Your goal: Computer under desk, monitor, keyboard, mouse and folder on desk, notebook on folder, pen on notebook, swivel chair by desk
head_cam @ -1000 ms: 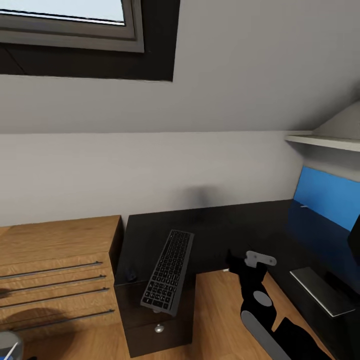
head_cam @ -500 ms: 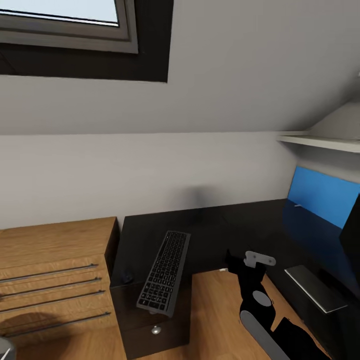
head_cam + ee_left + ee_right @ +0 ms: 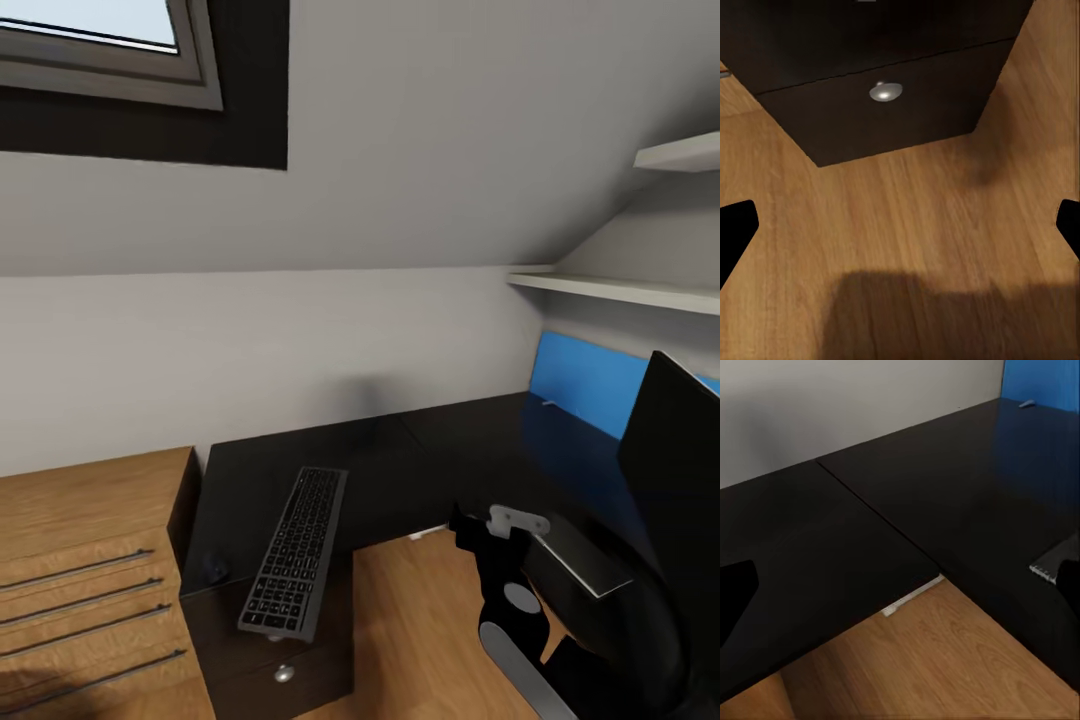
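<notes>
The black L-shaped desk (image 3: 420,465) runs along the wall and down the right side. The dark grey keyboard (image 3: 292,552) lies lengthwise on its left wing over the drawer unit (image 3: 285,675). The small black mouse (image 3: 213,572) sits just left of it. The black monitor (image 3: 682,470) stands on the right wing, with a flat grey notebook (image 3: 578,555) in front of it. A short pale pen (image 3: 1027,403) lies far back on the desk. My right gripper (image 3: 465,527) hovers open off the desk's inner corner (image 3: 900,592). My left gripper (image 3: 900,232) is open above the floor near the drawer knob (image 3: 886,91).
A light wooden chest (image 3: 90,560) with bar handles stands left of the desk. A blue panel (image 3: 585,385) leans on the wall behind the right wing, under white shelves (image 3: 620,290). Wooden floor (image 3: 410,630) lies in the desk's inner corner. A window (image 3: 100,50) is at upper left.
The camera has turned to the right, so the whole scene has shifted left and the monitor has come into view. My right arm keeps its place in the picture.
</notes>
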`<state>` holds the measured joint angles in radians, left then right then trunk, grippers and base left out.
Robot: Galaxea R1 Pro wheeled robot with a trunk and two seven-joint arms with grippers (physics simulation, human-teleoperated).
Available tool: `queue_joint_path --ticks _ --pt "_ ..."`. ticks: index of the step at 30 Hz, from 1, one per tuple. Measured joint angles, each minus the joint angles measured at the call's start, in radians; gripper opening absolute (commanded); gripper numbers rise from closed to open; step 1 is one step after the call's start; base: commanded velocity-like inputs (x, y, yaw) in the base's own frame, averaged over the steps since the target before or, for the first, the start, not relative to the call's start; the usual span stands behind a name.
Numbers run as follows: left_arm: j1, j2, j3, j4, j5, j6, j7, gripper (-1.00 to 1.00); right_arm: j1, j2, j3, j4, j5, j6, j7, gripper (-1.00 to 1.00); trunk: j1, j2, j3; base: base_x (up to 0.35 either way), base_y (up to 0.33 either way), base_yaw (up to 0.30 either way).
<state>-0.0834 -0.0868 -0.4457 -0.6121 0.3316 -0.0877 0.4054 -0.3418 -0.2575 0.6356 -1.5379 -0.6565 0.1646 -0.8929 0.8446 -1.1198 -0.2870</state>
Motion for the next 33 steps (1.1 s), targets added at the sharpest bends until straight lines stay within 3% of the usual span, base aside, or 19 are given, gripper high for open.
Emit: queue_joint_path --ticks 14,21,27,33 --pt "0.0 0.0 0.0 0.0 0.001 0.0 0.0 1.0 0.0 0.002 0.0 0.043 0.001 0.0 0.005 1.0 0.0 0.0 0.009 0.0 0.0 -0.266" --pt "0.0 0.0 -0.001 0.0 0.0 0.0 0.0 1.0 0.0 0.002 0.001 0.045 0.001 -0.001 0.006 1.0 0.0 0.0 0.01 0.0 0.0 -0.085" --pt "0.0 -0.012 -0.003 0.015 0.0 -0.002 -0.003 1.0 0.024 0.036 -0.017 0.033 0.012 -0.027 0.031 1.0 0.0 0.0 0.01 0.002 0.003 0.0" --pt "0.0 -0.018 0.0 0.016 0.001 -0.002 -0.003 1.0 0.003 0.051 0.015 0.046 0.012 -0.039 0.004 1.0 0.0 0.0 0.01 0.122 0.202 0.0"
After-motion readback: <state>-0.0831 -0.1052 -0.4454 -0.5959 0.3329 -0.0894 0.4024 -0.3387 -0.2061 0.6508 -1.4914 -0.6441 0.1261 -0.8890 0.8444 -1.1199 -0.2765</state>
